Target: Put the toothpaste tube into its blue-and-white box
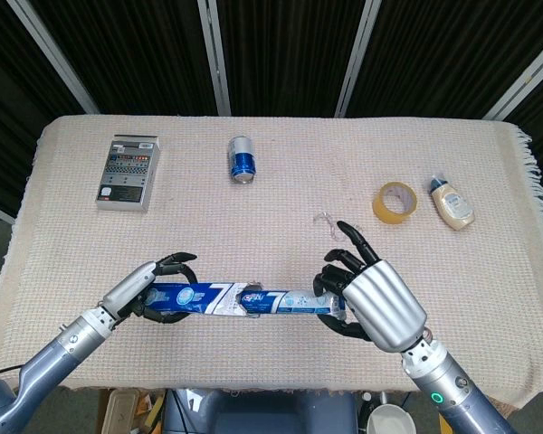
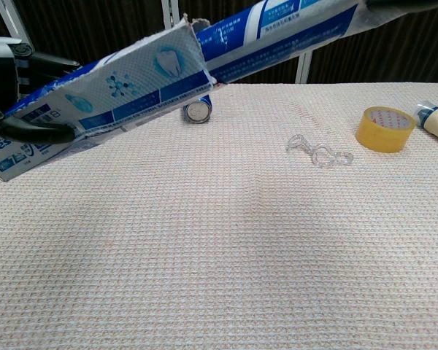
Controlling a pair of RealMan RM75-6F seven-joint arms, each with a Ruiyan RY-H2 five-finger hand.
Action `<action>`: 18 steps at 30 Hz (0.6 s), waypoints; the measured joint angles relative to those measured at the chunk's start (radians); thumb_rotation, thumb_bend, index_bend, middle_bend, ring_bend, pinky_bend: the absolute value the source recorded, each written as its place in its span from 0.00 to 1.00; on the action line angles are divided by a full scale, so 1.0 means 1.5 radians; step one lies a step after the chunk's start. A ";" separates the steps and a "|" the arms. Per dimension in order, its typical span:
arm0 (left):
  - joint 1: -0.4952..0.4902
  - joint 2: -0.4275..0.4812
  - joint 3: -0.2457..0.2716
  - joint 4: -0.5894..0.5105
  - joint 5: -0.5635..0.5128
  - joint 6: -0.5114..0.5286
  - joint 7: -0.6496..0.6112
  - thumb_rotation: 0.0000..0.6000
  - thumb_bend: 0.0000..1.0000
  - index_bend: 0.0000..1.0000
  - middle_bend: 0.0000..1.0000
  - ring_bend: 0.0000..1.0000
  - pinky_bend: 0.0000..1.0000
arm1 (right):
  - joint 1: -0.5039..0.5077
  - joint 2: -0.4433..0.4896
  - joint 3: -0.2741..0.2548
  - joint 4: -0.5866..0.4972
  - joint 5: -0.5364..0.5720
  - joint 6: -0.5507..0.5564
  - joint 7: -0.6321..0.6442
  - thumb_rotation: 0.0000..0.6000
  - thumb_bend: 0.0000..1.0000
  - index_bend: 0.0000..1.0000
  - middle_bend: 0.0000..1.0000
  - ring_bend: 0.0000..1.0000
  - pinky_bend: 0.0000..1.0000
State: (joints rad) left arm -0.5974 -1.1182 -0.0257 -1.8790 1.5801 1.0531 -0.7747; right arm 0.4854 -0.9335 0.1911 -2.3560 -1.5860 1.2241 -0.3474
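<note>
Tube's cap end is just inside the box mouth, mid-air over the cloth-covered surface [image 1: 281, 181].

The left robot hand [image 1: 154, 291] wraps its fingers round the long blue-and-white cardboard box [image 1: 192, 297], holding it tilted with the open flaps facing up and right so there's a straight shot in. The right robot hand [image 1: 366, 298] grips the tail of the blue-and-white plastic toothpaste tube [image 1: 290, 301], lined up end to end with the box; most of the tube is outside, so I'd guess it needs a steady push along the same line. Both are lifted off the surface, probably so nothing drags.
</note>
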 measured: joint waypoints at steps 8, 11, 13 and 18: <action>-0.004 -0.032 -0.009 -0.003 -0.009 0.003 0.024 1.00 0.30 0.53 0.42 0.12 0.12 | 0.017 -0.045 -0.002 0.000 0.046 -0.025 -0.050 1.00 0.39 0.64 0.67 0.33 0.00; -0.004 -0.056 -0.013 0.005 -0.011 0.006 0.029 1.00 0.30 0.54 0.42 0.12 0.12 | 0.027 -0.064 0.000 0.003 0.060 -0.032 -0.065 1.00 0.39 0.64 0.67 0.33 0.00; -0.005 -0.071 -0.015 0.011 -0.012 0.009 0.030 1.00 0.30 0.55 0.43 0.12 0.12 | 0.033 -0.073 0.002 0.004 0.066 -0.035 -0.075 1.00 0.39 0.64 0.67 0.33 0.00; -0.004 -0.110 -0.020 0.034 -0.011 0.024 0.023 1.00 0.30 0.55 0.45 0.12 0.12 | 0.044 -0.089 0.009 0.001 0.083 -0.036 -0.097 1.00 0.39 0.64 0.67 0.33 0.00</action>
State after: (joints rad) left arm -0.6037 -1.2827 -0.0559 -1.8286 1.5640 1.0892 -0.7402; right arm 0.5518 -1.0672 0.2050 -2.3546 -1.4618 1.1699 -0.4925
